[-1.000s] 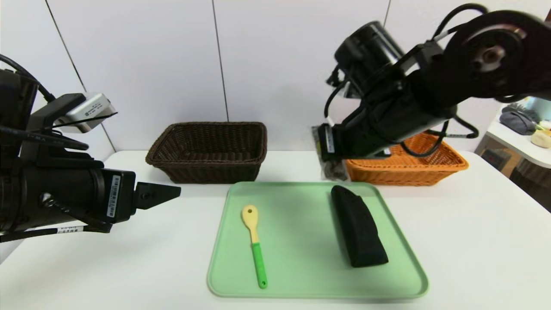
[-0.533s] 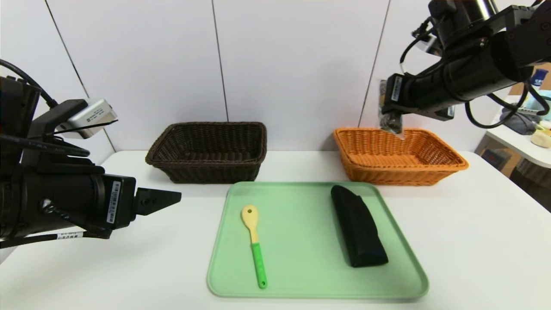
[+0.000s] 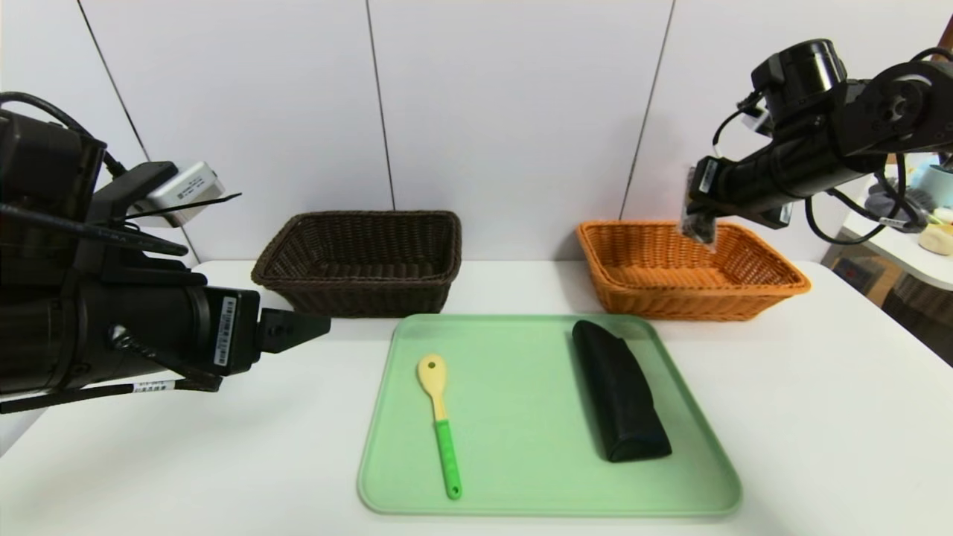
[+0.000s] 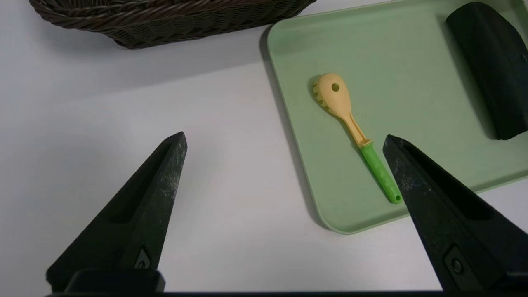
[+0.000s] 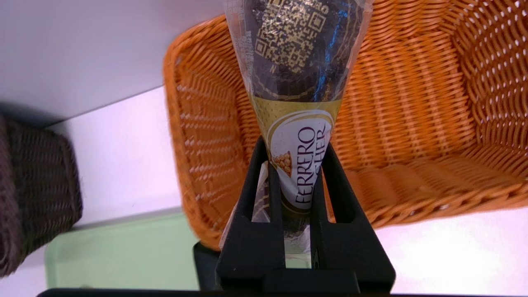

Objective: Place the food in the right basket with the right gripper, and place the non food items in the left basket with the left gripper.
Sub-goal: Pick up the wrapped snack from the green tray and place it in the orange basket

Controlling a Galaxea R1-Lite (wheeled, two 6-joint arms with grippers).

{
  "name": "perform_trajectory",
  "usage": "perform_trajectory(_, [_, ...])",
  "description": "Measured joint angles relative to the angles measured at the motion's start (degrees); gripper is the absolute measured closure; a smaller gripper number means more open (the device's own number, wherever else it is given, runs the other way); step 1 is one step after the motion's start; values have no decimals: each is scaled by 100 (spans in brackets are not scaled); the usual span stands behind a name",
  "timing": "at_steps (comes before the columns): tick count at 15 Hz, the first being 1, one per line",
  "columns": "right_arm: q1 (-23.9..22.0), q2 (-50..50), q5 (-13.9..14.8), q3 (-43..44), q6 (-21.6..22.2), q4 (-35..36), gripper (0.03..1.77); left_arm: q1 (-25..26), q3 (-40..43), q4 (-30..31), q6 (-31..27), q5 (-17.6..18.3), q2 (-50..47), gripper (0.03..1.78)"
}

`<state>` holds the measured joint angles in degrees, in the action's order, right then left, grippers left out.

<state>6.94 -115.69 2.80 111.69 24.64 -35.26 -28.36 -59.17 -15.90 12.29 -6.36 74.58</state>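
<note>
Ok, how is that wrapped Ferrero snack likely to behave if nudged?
The snack could feel slippery, given its glossy plastic wrap. The loose, crinkled film at its end probably flexes. Its narrow shape, tapering towards the end effector, suggests it might pivot.

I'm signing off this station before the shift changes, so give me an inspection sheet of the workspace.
Surface: white table, green tray on it
Job's things: spoon and black case on tray; wrapped snack above orange basket; dark basket
Clutter: nothing seen on tabletop
Left pincer: open, beside tray
Right pincer: shut on snack
Cables: along both arms
Surroundings: pale wall panels; side shelf with items
</note>
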Motion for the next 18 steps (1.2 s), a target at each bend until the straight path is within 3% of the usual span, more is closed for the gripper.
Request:
perform_trajectory(8, [-413, -641, -217, 2, 16, 28, 158, 0, -67, 35, 2, -50, 267, 12])
perform_trajectory(18, [-538, -1256, -210, 20, -22, 408, 158, -4, -99, 207, 5, -44, 518, 12])
